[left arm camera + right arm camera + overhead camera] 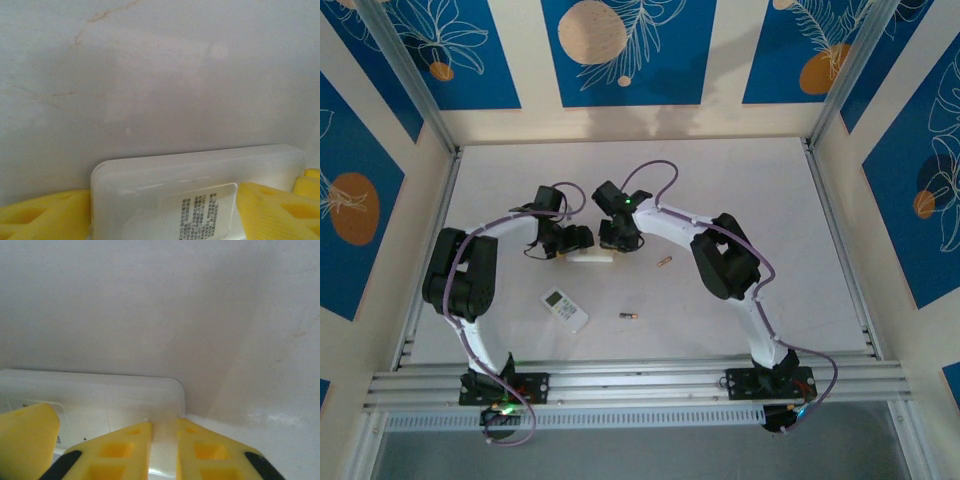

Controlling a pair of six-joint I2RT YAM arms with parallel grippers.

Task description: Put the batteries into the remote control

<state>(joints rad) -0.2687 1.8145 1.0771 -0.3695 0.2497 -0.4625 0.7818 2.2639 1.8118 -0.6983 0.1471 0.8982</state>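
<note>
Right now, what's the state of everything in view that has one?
held remote: label side facing the left wrist camera, gripped at its sides.
left end effector: shut on the held remote.
right end effector: fingers nearly together, over one end of the held remote.
second remote: flat on the table, screen up, untouched.
near battery: loose on the table.
far battery: loose on the table.

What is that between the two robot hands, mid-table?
A white remote control lies between them, as the top view shows. The left hand grips it between its yellow fingers; the right hand is at its other end.
</note>
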